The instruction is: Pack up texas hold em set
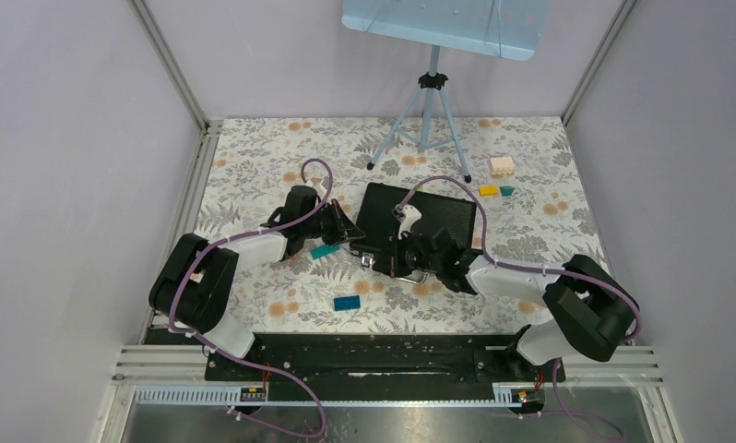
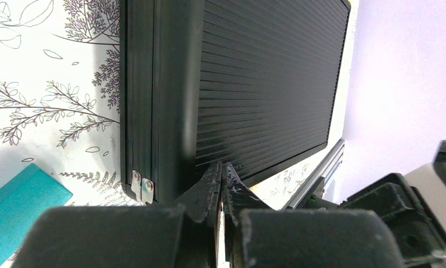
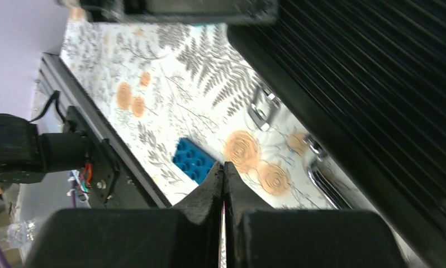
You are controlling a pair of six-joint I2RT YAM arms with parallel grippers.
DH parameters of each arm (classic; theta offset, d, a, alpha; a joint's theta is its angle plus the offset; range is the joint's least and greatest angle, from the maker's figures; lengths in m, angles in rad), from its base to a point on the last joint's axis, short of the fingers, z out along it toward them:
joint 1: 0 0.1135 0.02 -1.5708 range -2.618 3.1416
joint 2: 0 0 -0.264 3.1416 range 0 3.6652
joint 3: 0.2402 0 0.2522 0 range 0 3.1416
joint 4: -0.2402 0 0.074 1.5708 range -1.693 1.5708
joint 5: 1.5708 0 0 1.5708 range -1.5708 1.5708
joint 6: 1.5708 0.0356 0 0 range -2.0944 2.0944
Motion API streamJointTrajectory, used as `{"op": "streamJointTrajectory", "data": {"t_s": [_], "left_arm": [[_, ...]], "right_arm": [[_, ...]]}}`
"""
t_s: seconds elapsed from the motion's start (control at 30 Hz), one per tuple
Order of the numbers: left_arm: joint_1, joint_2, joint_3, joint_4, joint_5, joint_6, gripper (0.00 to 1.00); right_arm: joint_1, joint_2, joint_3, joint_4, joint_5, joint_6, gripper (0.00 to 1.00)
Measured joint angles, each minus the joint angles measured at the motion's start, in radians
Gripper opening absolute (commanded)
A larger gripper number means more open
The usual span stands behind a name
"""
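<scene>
Lying shut mid-table: black ribbed briefcase (image 1: 445,217), silver latches (image 3: 262,109) on near edge. Left gripper (image 2: 221,170) and right gripper (image 3: 224,170) each shut, empty, crowding case. Teal brick (image 1: 325,250), blue brick (image 1: 347,303) nearby.

Lilac walls (image 1: 60,138), floral tabletop (image 1: 272,157)

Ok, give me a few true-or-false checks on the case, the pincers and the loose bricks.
1. The black poker case is closed. True.
2. The left pincer is open. False: it is shut and empty.
3. The right pincer grips the blue brick. False: it is shut on nothing; the brick lies on the tablecloth.
4. A teal brick lies on the left arm's side of the case. True.
</scene>
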Motion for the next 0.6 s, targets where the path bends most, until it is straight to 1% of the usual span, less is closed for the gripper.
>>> {"op": "streamJointTrajectory", "data": {"t_s": [0.1, 0.23, 0.43, 0.53, 0.6], "left_arm": [[0.0, 0.0, 0.0, 0.0, 0.0, 0.0, 0.0], [0.0, 0.0, 0.0, 0.0, 0.001, 0.0, 0.0], [0.0, 0.0, 0.0, 0.0, 0.001, 0.0, 0.0], [0.0, 0.0, 0.0, 0.0, 0.001, 0.0, 0.0], [0.0, 0.0, 0.0, 0.0, 0.001, 0.0, 0.0]], "right_arm": [[0.0, 0.032, 0.052, 0.008, -0.032, -0.001, 0.0], [0.001, 0.133, 0.133, 0.014, -0.033, -0.002, 0.0], [0.007, 0.249, 0.217, -0.032, -0.029, -0.013, 0.0], [0.017, 0.284, 0.243, -0.074, 0.009, -0.035, 0.0], [0.037, 0.302, 0.27, -0.14, 0.079, -0.064, 0.0]]}}
